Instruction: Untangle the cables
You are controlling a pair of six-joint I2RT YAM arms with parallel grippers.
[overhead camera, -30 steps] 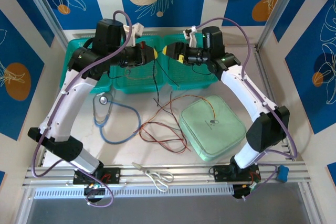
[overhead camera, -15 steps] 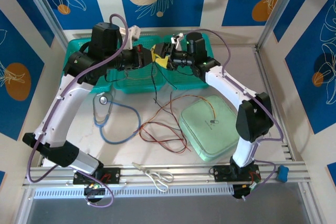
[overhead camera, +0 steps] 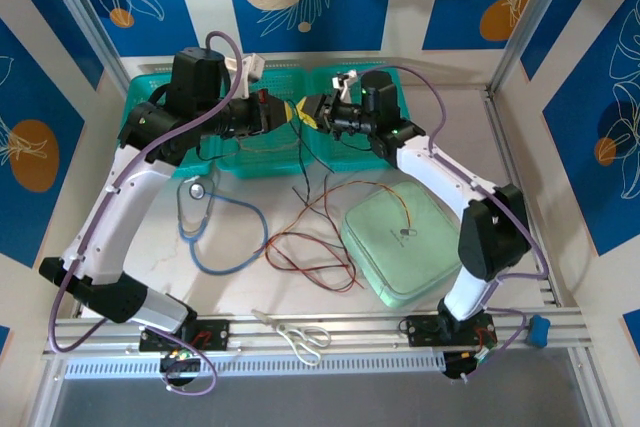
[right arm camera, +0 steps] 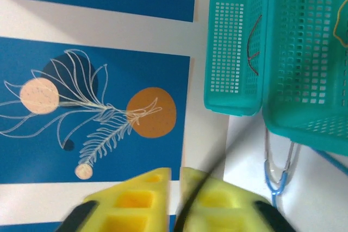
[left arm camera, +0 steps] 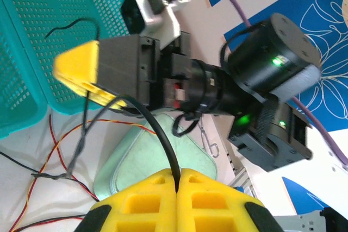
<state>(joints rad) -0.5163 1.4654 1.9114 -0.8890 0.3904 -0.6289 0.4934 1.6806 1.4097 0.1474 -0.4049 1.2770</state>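
left wrist view: left gripper point(left arm camera: 178, 180) pinched together on a black cable point(left arm camera: 159, 134); right gripper point(right arm camera: 175, 188) closed on it too, just opposite. remaining cables point(overhead camera: 310, 247) lie tangled on the table point(overhead camera: 515, 157) beside the green case point(overhead camera: 405, 242).

Three baskets point(overhead camera: 255, 162), one stethoscope point(overhead camera: 197, 188), one scissors point(overhead camera: 300, 335), one case point(overhead camera: 405, 242), several cables point(overhead camera: 305, 240).

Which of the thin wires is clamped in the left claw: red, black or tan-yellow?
The thin black insulated wire: it runs straight into the seam of the shut left claw, pinched between the yellow fingers, while the red wires lie loose and ungripped.
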